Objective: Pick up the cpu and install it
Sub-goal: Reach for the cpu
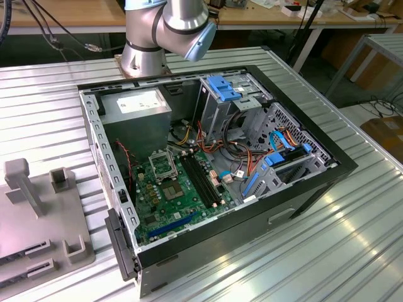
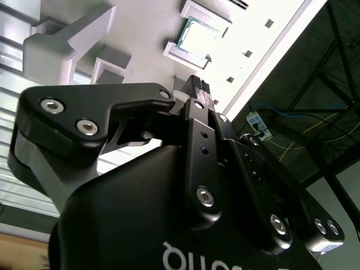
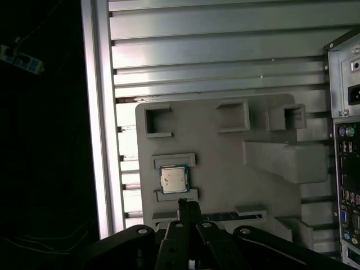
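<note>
- I see the cpu [image 3: 173, 179] lying between two brackets on the grey holder tray [image 3: 225, 169].
- My gripper [image 3: 188, 207] hangs near it, fingers pressed together, gripping nothing.

The arm [image 1: 165, 28] has rounded silver-grey joints, one with a pale blue cap [image 1: 203, 39] at four o'clock; the gripper [image 2: 198, 85] is matte black, with angular links, silver hex-socket screws and white lettering

Ribbed metal table [image 1: 327, 245] with glare streaks; wooden workbenches [image 1: 69, 16] stand behind it, black cables [image 1: 47, 34] hanging in front.
</note>
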`<state>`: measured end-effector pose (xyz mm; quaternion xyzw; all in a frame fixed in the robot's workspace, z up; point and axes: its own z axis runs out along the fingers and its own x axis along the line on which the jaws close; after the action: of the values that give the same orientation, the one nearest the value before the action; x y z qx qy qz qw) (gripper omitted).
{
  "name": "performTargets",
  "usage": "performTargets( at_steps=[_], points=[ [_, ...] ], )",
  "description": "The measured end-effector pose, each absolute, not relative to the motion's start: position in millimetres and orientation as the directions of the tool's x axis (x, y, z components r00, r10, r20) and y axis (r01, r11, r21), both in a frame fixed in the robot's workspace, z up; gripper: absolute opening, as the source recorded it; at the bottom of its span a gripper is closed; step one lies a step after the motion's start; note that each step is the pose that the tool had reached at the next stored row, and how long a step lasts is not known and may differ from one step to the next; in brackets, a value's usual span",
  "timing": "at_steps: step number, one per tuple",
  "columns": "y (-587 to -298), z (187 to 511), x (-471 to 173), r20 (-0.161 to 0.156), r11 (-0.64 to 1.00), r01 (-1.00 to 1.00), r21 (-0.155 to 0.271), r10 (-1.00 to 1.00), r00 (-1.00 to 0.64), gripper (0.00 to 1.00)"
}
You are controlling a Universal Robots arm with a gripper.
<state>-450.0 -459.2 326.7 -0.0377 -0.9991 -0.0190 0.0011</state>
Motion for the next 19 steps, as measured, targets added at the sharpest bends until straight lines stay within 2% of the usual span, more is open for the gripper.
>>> performTargets(
  at_steps=[19],
  points=[
    [-459,309,-450,0.004,0.997,0.076,0.035,0.076,-0.997,0.11]
  ],
)
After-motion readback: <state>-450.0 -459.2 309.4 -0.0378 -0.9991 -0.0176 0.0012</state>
